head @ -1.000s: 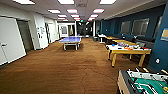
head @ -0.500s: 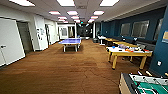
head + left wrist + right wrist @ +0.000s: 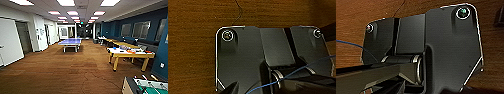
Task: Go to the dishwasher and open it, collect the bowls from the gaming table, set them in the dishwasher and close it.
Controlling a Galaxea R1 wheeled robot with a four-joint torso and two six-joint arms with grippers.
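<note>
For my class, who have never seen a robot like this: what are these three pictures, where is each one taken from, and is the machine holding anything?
A wheeled robot with two arms is in a large games room. The wide picture comes from a camera high on it: a blue table-tennis table ahead, the yellow-edged gaming table at right with a small blue bowl, a football table nearest. The other two pictures come from cameras on its wrists, looking down past the robot's own dark plate at the wooden floor. Nothing held can be seen.

No legible text or signs
</note>
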